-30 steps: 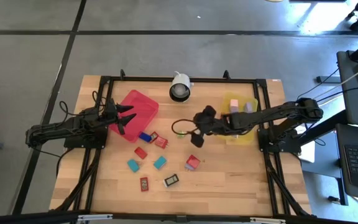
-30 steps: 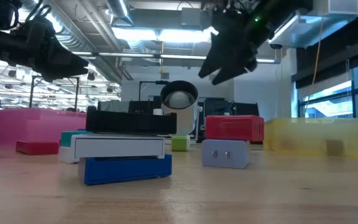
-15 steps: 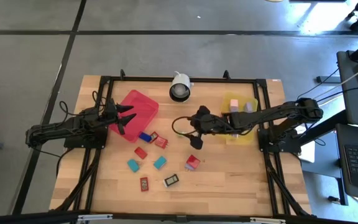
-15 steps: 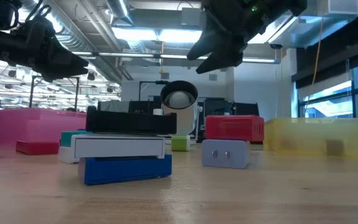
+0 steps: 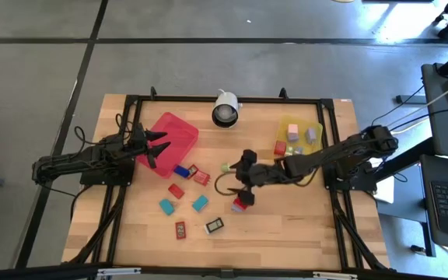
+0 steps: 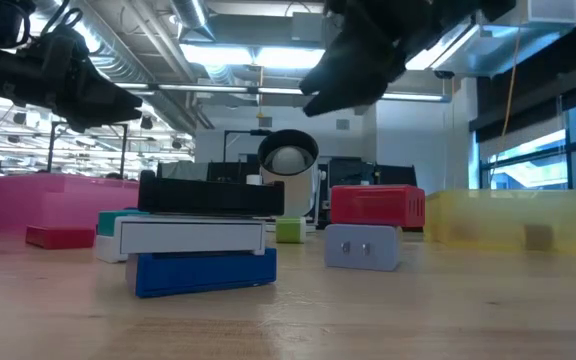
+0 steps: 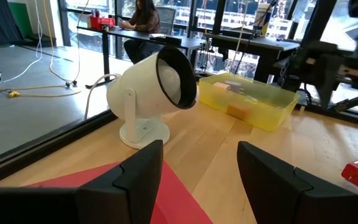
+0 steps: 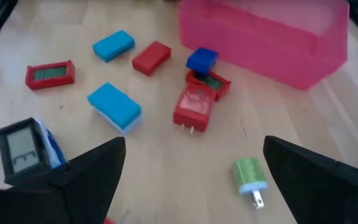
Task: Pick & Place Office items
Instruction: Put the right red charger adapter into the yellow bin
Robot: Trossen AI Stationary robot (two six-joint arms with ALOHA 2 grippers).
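I'm looking down on a wooden table (image 5: 286, 225) ringed by a black frame, standing on a grey floor; across it at table height I see a bright workshop with ceiling lights. The office items lie scattered in the table's middle: a blue block (image 5: 180, 171) beside two red pieces (image 5: 199, 176), another red block (image 5: 176, 190), two teal blocks (image 5: 166, 206) and (image 5: 200, 203), a flat red piece (image 5: 180, 230), a black white-labelled piece (image 5: 215, 225) nearest the front edge, a green plug (image 5: 225, 167) farther back, and a red-and-lilac block (image 5: 240, 204) to the right of the group. The right gripper (image 5: 245, 187) hangs high above the table between the green plug and that red-and-lilac block, its fingers spread wide and holding nothing; its wrist camera looks across the pile toward the red tray. More pieces, red, pink and lilac, sit inside the yellow tray (image 5: 315, 169) at the far right. The red tray (image 5: 179, 131) stands at the far left, and the left gripper (image 5: 159, 149) waits at its edge, fingers part open, empty. A white dome lamp (image 5: 225, 108) stands at the far edge, between the trays.
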